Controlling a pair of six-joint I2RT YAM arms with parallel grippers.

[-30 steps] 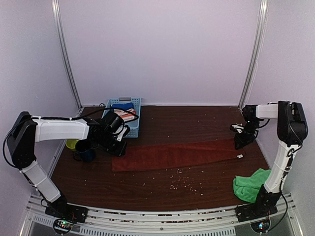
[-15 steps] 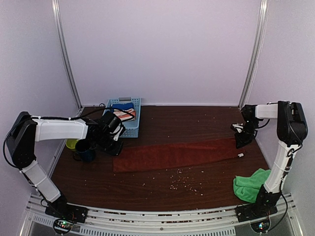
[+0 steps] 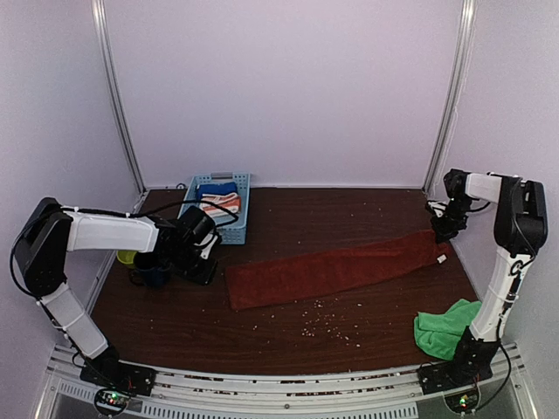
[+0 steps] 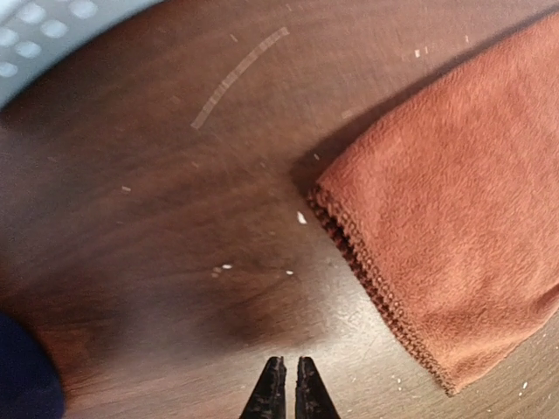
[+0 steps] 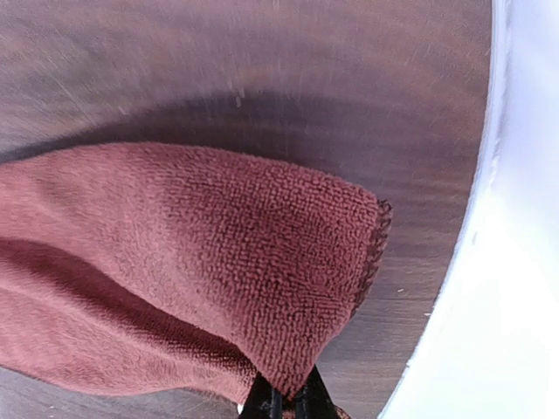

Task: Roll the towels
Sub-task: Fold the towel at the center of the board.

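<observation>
My left gripper (image 4: 289, 365) is hovering low over the bare table (image 3: 288, 218), its jaws pressed together on nothing, just beside the left end of the rust towel (image 3: 336, 268). That towel is lying folded into a long strip across the table, slanting from the middle-left up toward the right edge. It is looking light, soft and floppy, with a nubby pile that should be giving my pads good friction. I am judging that it will be sagging and bunching rather than keeping any shape, so the stitched short edge or a corner is seeming the best place to pinch for starting a roll. My right gripper (image 5: 286, 397) is clamping shut on the towel's right corner, with the cloth rising off the wood toward the jaws. The green towel (image 3: 445, 327) is sitting crumpled at the near right, beside my right arm's base.

The overhead view is giving the whole strip and both towels. My left wrist view is showing the layered hem, and my right wrist view is showing the cloth caught between the jaws
</observation>
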